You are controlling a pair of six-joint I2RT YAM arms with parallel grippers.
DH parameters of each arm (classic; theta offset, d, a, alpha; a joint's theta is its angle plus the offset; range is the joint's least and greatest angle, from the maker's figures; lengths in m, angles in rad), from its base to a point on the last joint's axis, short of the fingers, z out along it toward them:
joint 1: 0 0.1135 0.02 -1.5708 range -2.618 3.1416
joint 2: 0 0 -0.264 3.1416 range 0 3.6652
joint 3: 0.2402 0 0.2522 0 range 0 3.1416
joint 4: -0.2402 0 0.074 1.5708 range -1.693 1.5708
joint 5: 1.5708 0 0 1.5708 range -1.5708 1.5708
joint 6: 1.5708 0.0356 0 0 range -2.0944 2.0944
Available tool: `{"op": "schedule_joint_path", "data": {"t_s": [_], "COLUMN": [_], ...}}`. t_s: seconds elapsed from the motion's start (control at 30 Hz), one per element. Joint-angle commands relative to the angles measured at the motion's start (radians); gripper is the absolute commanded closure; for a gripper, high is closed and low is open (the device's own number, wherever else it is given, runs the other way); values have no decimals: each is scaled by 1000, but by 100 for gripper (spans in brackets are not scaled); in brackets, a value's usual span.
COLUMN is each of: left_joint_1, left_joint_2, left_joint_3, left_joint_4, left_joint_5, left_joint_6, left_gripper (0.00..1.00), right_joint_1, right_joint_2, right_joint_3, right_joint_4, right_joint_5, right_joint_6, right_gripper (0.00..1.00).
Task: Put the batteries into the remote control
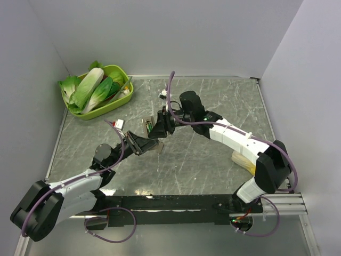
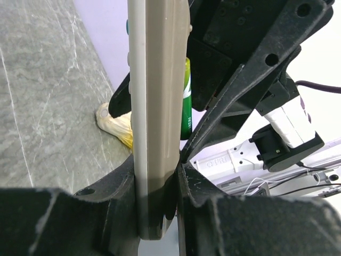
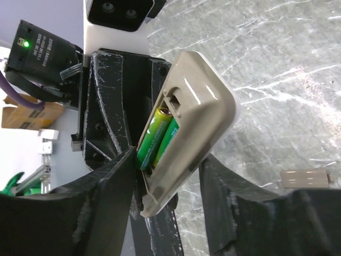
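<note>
The remote control is held up above the table, grey-brown back showing and its battery bay open. Both green batteries lie side by side in the bay. My left gripper is shut on the remote's lower end, and one battery shows behind it. My right gripper straddles the other end, one finger against the batteries and the other against the remote's far side. In the top view the two grippers meet at the remote near the table's middle.
A small grey-beige battery cover lies on the marble table. A green bowl of leafy vegetables stands at the back left. A rounded cream-white lump lies by the right arm and also shows in the left wrist view. Walls close in three sides.
</note>
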Motion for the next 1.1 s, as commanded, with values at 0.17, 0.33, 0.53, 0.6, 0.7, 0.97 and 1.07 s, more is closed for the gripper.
{"op": "schedule_joint_path", "data": {"t_s": [0.17,0.33,0.53,0.6,0.7,0.97,1.07], "left_joint_1": [-2,-2,2,2,2,4,4], "left_joint_2": [12,-12,-9,0,18,32,23], "left_joint_3": [62,69,82,80,76,56,53], "left_joint_4": [119,32,-43,-46,-28,41,33], "left_joint_5": [60,25,-10,-18,-16,0,4], "left_joint_6": [26,37,31,26,9,-23,-22], "left_gripper": [99,99,99,99,99,99,99], "right_joint_1": [-12,-10,-9,-7,-9,-32,-55], "right_joint_2": [41,35,19,12,-8,-43,-86], "right_joint_3": [53,86,145,168,182,168,162], "right_joint_4": [111,86,-46,-101,-145,-207,-254], "right_joint_5": [-56,-86,-66,-41,-20,-6,12], "right_joint_6": [66,72,82,85,83,-24,-107], "right_gripper": [51,43,31,28,24,12,11]}}
